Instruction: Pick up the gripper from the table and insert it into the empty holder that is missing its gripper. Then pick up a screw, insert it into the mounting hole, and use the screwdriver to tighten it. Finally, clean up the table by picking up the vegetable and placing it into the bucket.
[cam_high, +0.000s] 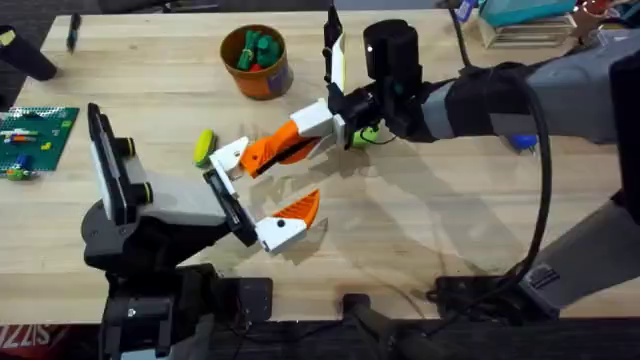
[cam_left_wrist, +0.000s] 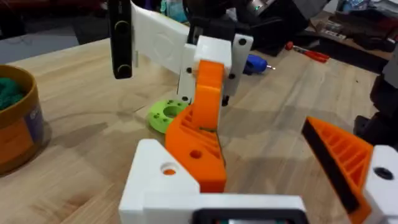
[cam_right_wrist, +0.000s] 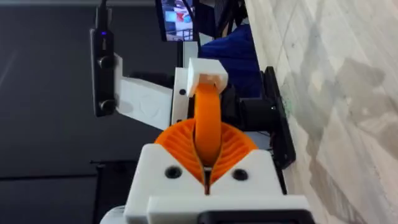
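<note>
Pale wooden tabletop (cam_high: 420, 240) carries all the work; we record it from the arm bases outward.

Nearest, we find the left gripper (cam_high: 262, 198) low on the left side, its fingers spread wide; one finger carries an orange ribbed pad (cam_high: 300, 207), while the other is the holder (cam_high: 232, 157), a plain white base; in the left wrist view the same holder (cam_left_wrist: 163, 180) shows a small round hole. The left gripper has hold of nothing between its own fingers.

Against that holder lies the gripper (cam_high: 268, 150), the orange wedge, its lower end resting on the white base (cam_left_wrist: 198, 152); we cannot tell whether it is fully seated. The right gripper (cam_high: 300, 135) reaches in across the middle and is closed on the upper end of the orange wedge; the right wrist view confirms its two pads pressed together around the orange piece (cam_right_wrist: 207, 127).

Just beside the holder, on its left, the vegetable (cam_high: 204, 146) lies on the wood, yellow with a green end. A lime-green disc (cam_left_wrist: 165, 115) sits on the table behind the wedge, near the right arm's wrist.

Farther back stands the bucket (cam_high: 258, 62), upright, with green and red toy pieces inside; it is well apart from the vegetable. At the right, partly hidden behind the right arm, we note the screwdriver (cam_high: 522, 142), blue; also seen in the left wrist view (cam_left_wrist: 256, 63).
</note>
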